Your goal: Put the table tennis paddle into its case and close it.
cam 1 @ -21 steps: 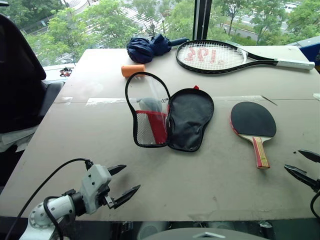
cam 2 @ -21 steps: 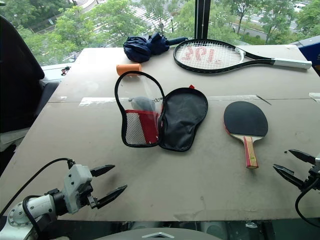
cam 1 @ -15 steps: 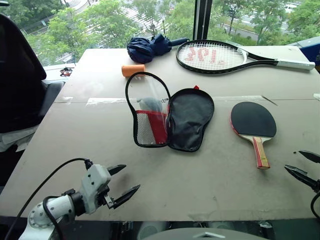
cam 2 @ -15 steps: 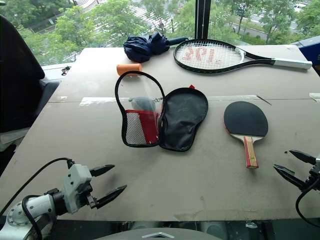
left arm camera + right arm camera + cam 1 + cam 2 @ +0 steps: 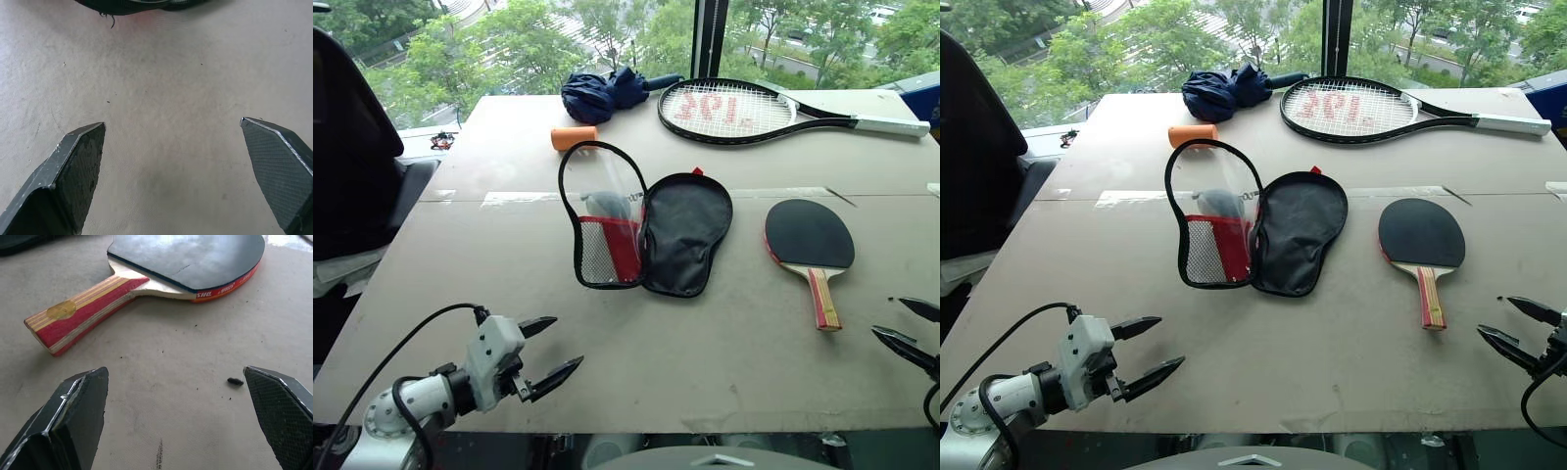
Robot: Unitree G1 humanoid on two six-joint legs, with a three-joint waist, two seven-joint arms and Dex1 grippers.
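Little has changed over the last moments. The left claw (image 5: 543, 349) has been shifted slightly to the left and a touch away from the worktop's (image 5: 724, 362) near edge, and the right claw (image 5: 913, 328) has sunk a little at the near-right edge. Nothing on the worktop has been shifted. It is judged that the task has not yet been begun and that both arms are merely being readied.

Both claws are spread wide and empty, as is confirmed in the wrist views, where bare worktop lies between the 2 dark, wedge-shaped fingers (image 5: 78, 166) of each.

The paddle (image 5: 809, 238) lies flat toward the right side of the worktop, its handle pointing at the near edge, just ahead of the right claw and well apart from the case (image 5: 646, 230). Its round face is covered in smooth black rubber with a red band at the rim; the handle is striped in light wood and red, with flat sides.

The case lies open at the worktop's middle. 1 half, of soft black fabric, is spread flat; the other, a clear plastic panel edged by a black zipper, with white mesh and red below, stands tilted up. The pocket is thus judged ready to receive the paddle.

The worktop is a matt, pale beige board, lightly scuffed.
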